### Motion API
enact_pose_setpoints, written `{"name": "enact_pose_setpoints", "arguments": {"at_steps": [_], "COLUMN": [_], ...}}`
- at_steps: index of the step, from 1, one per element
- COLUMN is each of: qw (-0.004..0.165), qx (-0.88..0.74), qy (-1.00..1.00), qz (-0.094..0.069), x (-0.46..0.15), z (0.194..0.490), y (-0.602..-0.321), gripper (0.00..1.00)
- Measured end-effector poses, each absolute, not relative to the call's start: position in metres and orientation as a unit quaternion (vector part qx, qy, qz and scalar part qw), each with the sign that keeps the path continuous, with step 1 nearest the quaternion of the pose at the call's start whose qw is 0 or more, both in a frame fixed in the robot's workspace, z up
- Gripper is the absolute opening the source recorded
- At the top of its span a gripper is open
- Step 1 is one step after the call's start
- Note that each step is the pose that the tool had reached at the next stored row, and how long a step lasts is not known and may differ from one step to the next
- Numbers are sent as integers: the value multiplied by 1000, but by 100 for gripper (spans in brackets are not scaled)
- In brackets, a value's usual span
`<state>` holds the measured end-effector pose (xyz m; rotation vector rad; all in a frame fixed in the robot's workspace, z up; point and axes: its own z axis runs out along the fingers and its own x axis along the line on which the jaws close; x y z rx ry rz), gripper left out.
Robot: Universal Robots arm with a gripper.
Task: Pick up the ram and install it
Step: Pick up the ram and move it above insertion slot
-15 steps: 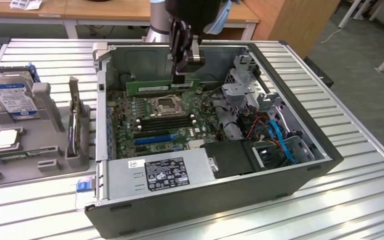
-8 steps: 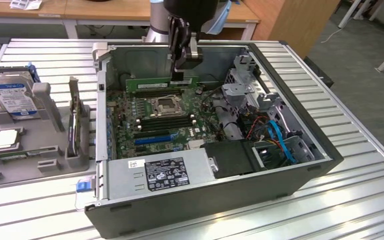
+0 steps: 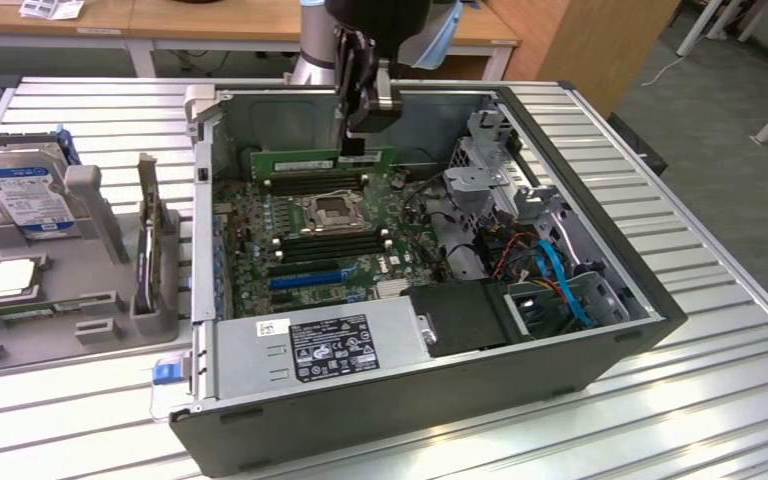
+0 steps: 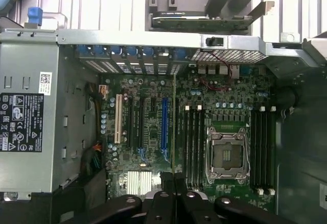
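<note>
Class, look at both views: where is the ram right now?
In the exterior view the ram is gripped by the end effector inside the open computer case, close beside the black memory slots next to the CPU socket.

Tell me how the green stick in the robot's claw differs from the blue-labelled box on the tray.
The ram is a thin green strip; the hard drive is a silver box. The ram is held by the gripper over the motherboard; the hard drive leans in a grey holder outside the case. Both are computer parts.
</note>
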<state>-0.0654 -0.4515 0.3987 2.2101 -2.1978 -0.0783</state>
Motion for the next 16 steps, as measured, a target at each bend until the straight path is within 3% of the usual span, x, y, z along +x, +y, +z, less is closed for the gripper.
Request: {"name": "enact_pose_setpoints", "arguments": {"at_steps": [16], "qw": [12], "qx": [709], "qy": [-705], "qz": [-25], "x": [-65], "z": [397], "y": [-436], "gripper": [11]}}
